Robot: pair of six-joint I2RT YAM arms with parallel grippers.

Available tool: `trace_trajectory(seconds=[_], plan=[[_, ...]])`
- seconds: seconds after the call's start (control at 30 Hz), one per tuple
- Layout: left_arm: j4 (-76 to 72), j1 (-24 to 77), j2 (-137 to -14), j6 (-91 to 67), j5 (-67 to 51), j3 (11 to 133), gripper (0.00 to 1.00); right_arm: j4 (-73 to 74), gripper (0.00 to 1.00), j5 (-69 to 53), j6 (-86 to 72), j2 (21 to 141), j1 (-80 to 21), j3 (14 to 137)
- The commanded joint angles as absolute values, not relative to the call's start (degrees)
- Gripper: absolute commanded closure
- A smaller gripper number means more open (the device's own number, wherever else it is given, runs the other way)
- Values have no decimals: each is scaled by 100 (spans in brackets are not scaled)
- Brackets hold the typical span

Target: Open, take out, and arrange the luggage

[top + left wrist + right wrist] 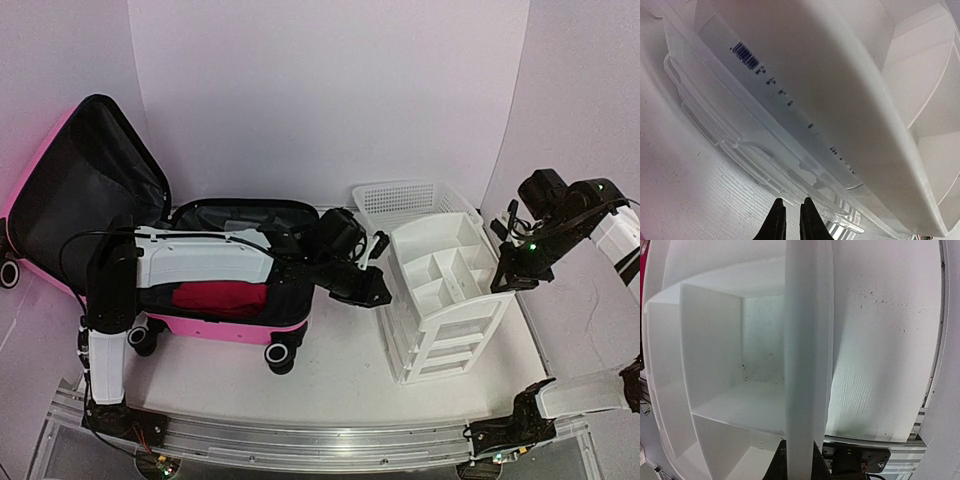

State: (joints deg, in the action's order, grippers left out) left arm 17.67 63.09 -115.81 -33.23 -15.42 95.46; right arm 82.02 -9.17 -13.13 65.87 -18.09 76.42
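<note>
Right wrist cam catches the right hand (797,449) pinching the drawer organizer (760,405) wall. Overhead only shows the luggage (225,330) open beside it. Left hand (791,217) is nearly pressed together.

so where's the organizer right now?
Top view, right of centre: the organizer stands just right of the open suitcase, on the near side of the basket, with the right claw clamped on its right wall.

Plain white walls (330,90) enclose a white table (340,375) edged by a metal rail (320,442), evenly lit.
</note>
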Motion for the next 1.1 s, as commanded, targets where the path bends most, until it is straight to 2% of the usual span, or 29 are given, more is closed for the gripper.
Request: trace_trajectory(seconds=[0.0, 0.13, 0.27, 0.4, 0.57, 0.83, 1.0, 1.07], plan=[[1316, 6367, -11860, -3481, -1891, 10401, 86, 7669, 100, -1376, -1303, 6407, -1828, 7773], [1327, 6381, -12292, -3654, -2150, 10865, 83, 7668, 100, -1425, -1318, 6408, -1828, 7821], [1355, 6379, -12233, -3587, -2095, 10820, 78, 7677, 100, -1358, -1322, 6365, -1824, 7862], [1493, 6371, -11667, -3390, -1593, 10186, 60, 7681, 100, -1298, -1310, 6312, -1828, 7832], [1692, 6365, -11097, -3629, -1025, 9623, 45, 7682, 100, -1262, -1271, 6333, -1823, 7766], [1738, 6262, -11283, -4163, -1043, 9769, 45, 7679, 100, -1266, -1274, 6389, -1827, 7739], [1738, 6151, -11594, -4504, -1297, 9997, 63, 7676, 100, -1260, -1283, 6373, -1822, 7768], [1713, 6144, -11699, -4584, -1381, 10086, 64, 7681, 100, -1248, -1277, 6364, -1825, 7763]])
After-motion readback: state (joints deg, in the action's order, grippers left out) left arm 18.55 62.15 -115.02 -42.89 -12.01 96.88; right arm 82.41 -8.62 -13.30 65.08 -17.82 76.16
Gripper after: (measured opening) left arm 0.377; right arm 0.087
